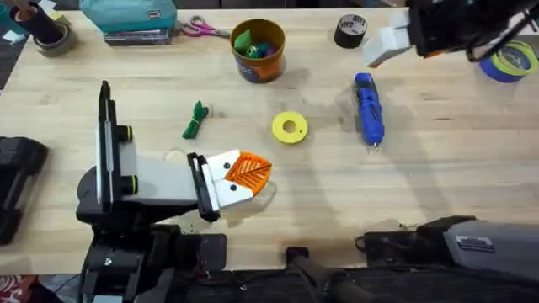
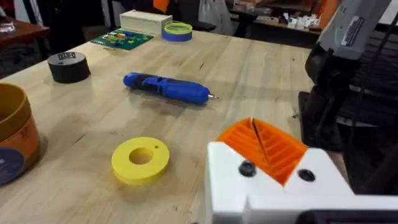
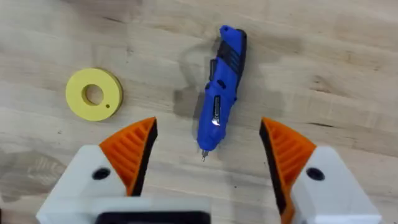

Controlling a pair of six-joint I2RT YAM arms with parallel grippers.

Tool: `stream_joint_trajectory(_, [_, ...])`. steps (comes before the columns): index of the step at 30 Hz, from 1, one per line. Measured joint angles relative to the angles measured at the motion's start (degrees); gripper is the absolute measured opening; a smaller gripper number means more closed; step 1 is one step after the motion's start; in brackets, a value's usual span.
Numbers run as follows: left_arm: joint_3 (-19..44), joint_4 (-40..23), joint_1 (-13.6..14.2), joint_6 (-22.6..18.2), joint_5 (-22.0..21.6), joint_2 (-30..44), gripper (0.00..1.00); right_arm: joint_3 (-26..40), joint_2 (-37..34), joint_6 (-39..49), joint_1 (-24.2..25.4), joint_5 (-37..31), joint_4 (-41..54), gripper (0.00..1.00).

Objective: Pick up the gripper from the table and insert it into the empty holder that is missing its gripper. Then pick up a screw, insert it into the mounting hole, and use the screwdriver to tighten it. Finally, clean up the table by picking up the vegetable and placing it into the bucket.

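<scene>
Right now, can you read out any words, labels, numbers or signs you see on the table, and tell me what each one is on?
None can be read.
Black tape roll: white label on top, too blurred to read.
Bucket: blue patch, no legible text.
Grey arm casing: printed label, too small to read.
Screwdriver: no readable marking.

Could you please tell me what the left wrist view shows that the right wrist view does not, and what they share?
Left wrist view alone: the black tape roll, the orange bucket at the picture's edge, the blue-and-yellow tape roll, and the left gripper with its orange pads together.

Right wrist view alone: the right gripper, open, hanging above the table.

Both: the blue screwdriver lying on the table, and the yellow disc beside it.
</scene>
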State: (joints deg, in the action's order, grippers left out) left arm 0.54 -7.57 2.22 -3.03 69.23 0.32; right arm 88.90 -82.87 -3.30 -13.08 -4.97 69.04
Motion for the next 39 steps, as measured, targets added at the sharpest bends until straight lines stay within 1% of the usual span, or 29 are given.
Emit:
stream_joint_trajectory(6, [0.0,0.0,0.0,0.0,0.0,0.0,0.012,-0.4,-3.3,-1.1,0.0,0.0,-0.9,0.996])
stream_joint_trajectory(11, [0.0,0.0,0.0,0.0,0.0,0.0,0.012,-5.3,-3.7,-1.5,0.3,0.0,-5.5,0.997])
stream_joint_trajectory(15, [0.0,0.0,0.0,0.0,0.0,0.0,0.012,-10.0,-4.1,-0.9,2.2,0.1,-8.7,0.996])
stream_joint_trajectory(19, [0.0,0.0,0.0,0.0,0.0,0.0,0.012,-12.4,-6.9,1.0,5.3,1.8,-9.5,0.996])
stream_joint_trajectory(21, [0.0,0.0,0.0,0.0,0.0,0.0,0.012,-12.7,-9.1,1.8,6.7,2.9,-10.0,0.997])
stream_joint_trajectory(22, [0.0,0.0,0.0,0.0,0.0,0.0,0.012,-12.7,-12.2,3.3,8.1,4.7,-12.2,0.996])
stream_joint_trajectory(23, [0.0,0.0,0.0,0.0,0.0,0.0,0.012,-12.7,-13.0,3.5,8.4,5.2,-12.9,0.996])
stream_joint_trajectory(33, [0.0,0.0,0.0,0.0,0.0,0.0,0.012,-12.7,-19.9,4.7,8.4,7.0,-17.4,0.997])
stream_joint_trajectory(39, [0.0,0.0,0.0,0.0,0.0,0.0,0.012,-12.7,-22.0,4.8,8.4,7.0,-20.0,0.996])
